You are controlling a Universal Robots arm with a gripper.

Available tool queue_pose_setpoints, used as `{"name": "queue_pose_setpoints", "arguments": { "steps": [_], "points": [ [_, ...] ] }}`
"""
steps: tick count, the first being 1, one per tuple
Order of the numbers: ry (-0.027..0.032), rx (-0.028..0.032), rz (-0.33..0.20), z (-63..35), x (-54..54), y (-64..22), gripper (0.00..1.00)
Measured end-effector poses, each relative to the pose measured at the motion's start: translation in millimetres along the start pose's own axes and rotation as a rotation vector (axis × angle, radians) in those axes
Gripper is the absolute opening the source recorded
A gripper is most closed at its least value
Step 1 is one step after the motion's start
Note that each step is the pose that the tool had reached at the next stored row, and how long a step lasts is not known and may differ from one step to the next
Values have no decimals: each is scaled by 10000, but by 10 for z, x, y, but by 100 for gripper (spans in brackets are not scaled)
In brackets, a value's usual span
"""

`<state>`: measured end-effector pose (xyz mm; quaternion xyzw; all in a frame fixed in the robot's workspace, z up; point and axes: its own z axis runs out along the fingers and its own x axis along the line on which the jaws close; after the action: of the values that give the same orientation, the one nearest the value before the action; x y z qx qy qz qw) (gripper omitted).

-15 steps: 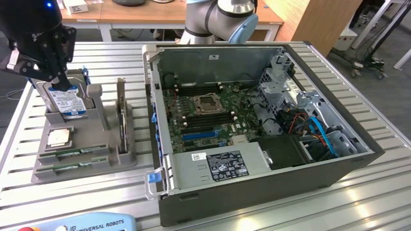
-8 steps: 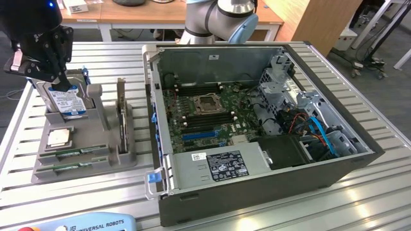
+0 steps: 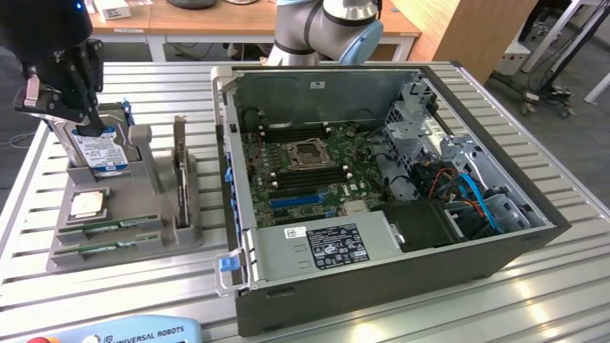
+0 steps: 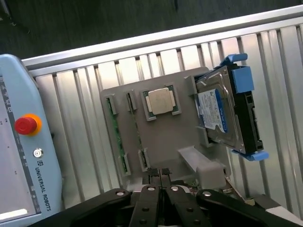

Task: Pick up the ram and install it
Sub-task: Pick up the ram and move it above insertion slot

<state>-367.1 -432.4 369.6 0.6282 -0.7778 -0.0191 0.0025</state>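
Sitting at the bottom edge of the exterior view: teach pendant [image 3: 124, 332] on the table [image 3: 114, 293]. Just behind it, lower left of frame, grey holder [image 3: 143, 239] with the ram [image 3: 105, 227]: two green sticks on edge in the holder's front slots, side by side, neither lifted. From the wrist camera the ram [image 4: 115, 137] reads as a thin green edge in its slot.

Behind the sticks in the same holder: square silver processor [image 3: 88, 204], then hard drive [image 3: 100, 151] standing upright, dark card [image 3: 179, 164] on edge beside it.

Gripper [image 3: 91, 127] is upper left of frame, above the hard drive, well apart from the ram. Fingers [image 4: 152, 176] pressed together, nothing between them.

Open computer case [image 3: 381, 236] fills centre and right; motherboard [image 3: 305, 164] exposed inside.

Step, judged: approach for the pick, no grasp yet. A pick from here calls for parting the fingers, getting over the front slots, and lining up with a stick's long edge.
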Motion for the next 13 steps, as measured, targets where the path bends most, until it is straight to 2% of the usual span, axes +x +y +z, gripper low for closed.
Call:
{"name": "queue_pose_setpoints", "arguments": {
  "steps": [4,10,13],
  "points": [
    [18,-10,-482,3,0,0,10],
    [19,-10,-520,4,0,0,10],
    [32,-17,-923,5,0,0,10]
  ]
}}
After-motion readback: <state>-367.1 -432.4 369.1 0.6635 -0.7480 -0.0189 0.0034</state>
